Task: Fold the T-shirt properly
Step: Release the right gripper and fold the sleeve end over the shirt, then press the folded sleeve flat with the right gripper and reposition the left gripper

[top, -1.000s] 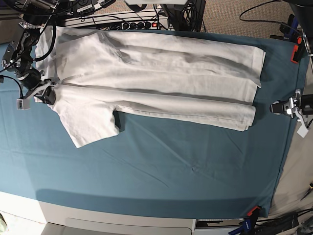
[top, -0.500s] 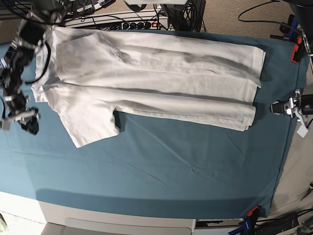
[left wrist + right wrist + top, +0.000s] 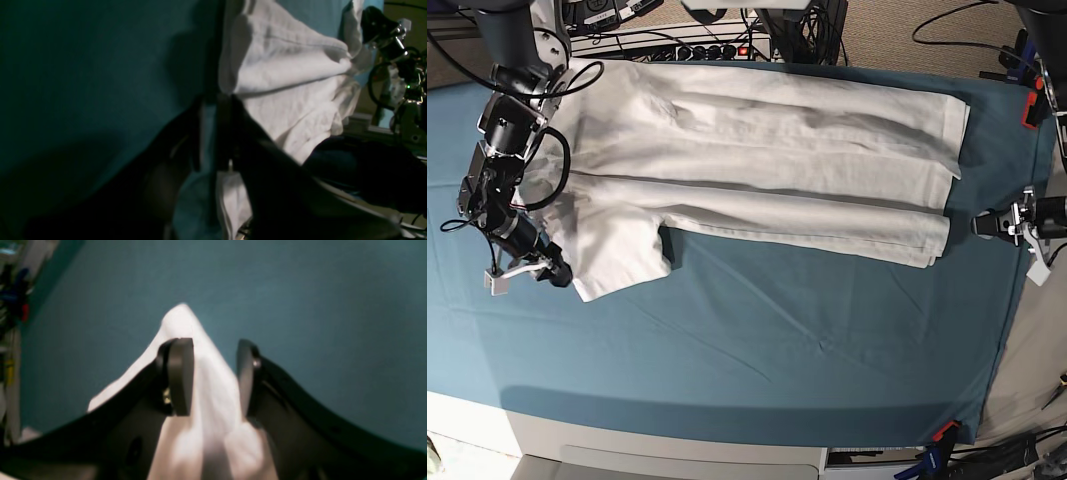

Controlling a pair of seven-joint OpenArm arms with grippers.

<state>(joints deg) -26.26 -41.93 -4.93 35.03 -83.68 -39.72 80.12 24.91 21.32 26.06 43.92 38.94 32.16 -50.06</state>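
Nearest us in the base view we see a pale table edge (image 3: 667,455) below the teal table cloth (image 3: 807,350), which covers almost the whole surface; orange clips (image 3: 944,432) hold its corners. Mid-cloth is bare, lightly creased. Further back lies the T-shirt (image 3: 767,170), white, folded lengthwise into a long band, hem end toward the left gripper (image 3: 989,225), one sleeve (image 3: 617,255) sticking out toward us. That left gripper hangs raised above the cloth just beside the hem corner; in its wrist view the fingers (image 3: 227,133) stand narrowly apart, with cloth showing in the gap; we cannot tell if they hold fabric. The right gripper (image 3: 213,373) straddles the sleeve corner, fingers (image 3: 180,373) fairly wide with white fabric between them, not clamped. Behind the table: a power strip (image 3: 697,45), tangled cables, beige floor (image 3: 907,30).
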